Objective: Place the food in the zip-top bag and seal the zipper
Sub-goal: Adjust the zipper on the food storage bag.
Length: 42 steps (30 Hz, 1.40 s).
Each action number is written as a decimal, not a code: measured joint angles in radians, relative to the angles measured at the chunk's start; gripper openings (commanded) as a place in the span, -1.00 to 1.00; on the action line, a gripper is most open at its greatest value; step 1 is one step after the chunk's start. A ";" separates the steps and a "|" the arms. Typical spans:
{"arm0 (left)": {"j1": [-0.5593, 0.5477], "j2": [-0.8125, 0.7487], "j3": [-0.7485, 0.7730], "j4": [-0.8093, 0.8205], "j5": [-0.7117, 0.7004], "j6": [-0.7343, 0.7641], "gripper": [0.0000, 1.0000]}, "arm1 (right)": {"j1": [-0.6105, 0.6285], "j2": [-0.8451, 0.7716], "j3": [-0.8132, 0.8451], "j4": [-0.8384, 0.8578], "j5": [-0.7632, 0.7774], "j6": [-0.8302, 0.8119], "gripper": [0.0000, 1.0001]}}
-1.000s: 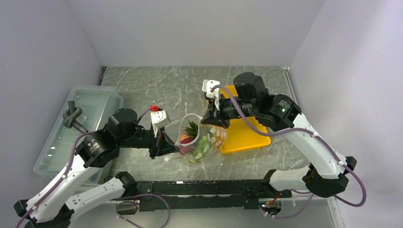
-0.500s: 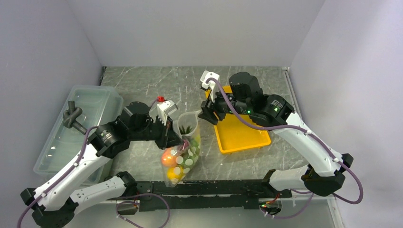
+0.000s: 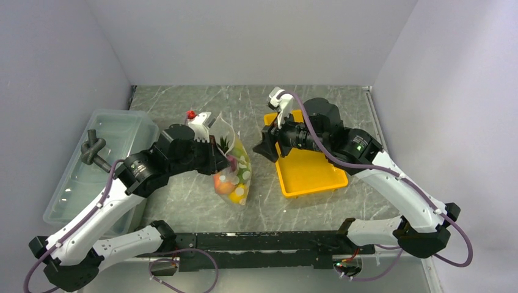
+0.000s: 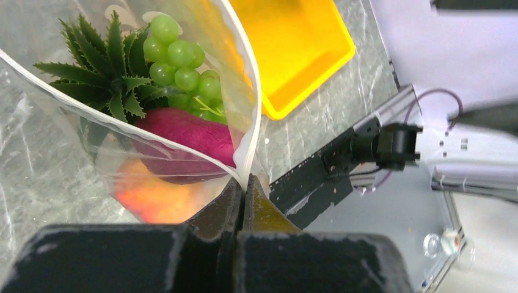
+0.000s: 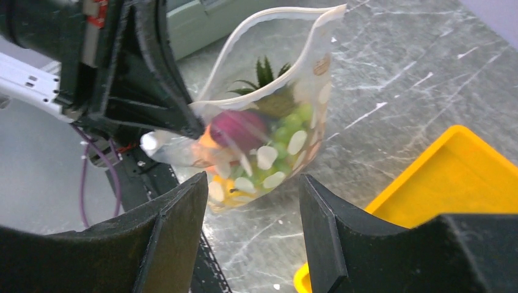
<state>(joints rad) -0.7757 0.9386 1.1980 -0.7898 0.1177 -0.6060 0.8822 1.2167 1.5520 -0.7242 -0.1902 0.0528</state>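
The zip-top bag (image 3: 234, 174), clear with white dots, hangs from my left gripper (image 3: 227, 160), which is shut on one end of its mouth edge. In the left wrist view the jaws (image 4: 245, 186) pinch the whitish zipper (image 4: 254, 91), and the mouth gapes open. The food sits inside: a spiky green pineapple crown (image 4: 107, 70), green grapes (image 4: 183, 61), a dark red-purple piece (image 4: 186, 137) and a peach-coloured fruit (image 4: 153, 196). My right gripper (image 3: 264, 146) is open, right of the bag and apart from it. In the right wrist view my right gripper (image 5: 251, 183) faces the bag (image 5: 275, 131).
An empty yellow tray (image 3: 308, 174) lies under the right arm. A translucent lidded bin (image 3: 107, 162) with a dark grey handle (image 3: 91, 149) stands at the left. A black rail (image 3: 262, 241) runs along the near table edge.
My right gripper has let go of the bag's mouth and opened. The left arm has carried the bag towards the back.
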 measured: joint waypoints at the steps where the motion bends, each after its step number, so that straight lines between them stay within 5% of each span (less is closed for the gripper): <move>1: 0.000 0.003 0.000 0.001 -0.021 -0.021 -1.00 | 0.004 -0.006 -0.013 0.013 -0.006 0.012 0.20; 13: 0.000 0.038 0.000 0.009 -0.256 -0.333 -1.00 | 0.183 -0.015 -0.144 0.126 0.038 0.033 0.21; 21: 0.000 0.083 0.042 -0.130 -0.378 -0.601 -1.00 | 0.252 -0.008 -0.202 0.211 0.132 -0.003 0.23; 31: 0.000 0.048 0.042 -0.235 -0.406 -0.853 -1.00 | 0.285 -0.007 -0.381 0.423 0.182 -0.147 0.24; 42: 0.000 0.034 0.042 -0.254 -0.366 -0.964 -1.00 | 0.309 -0.048 -0.571 0.703 0.186 -0.227 0.24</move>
<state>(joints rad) -0.7757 0.9722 1.2404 -1.0443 -0.2485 -1.5700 1.1915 1.1687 0.9810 -0.0216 -0.0044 -0.1738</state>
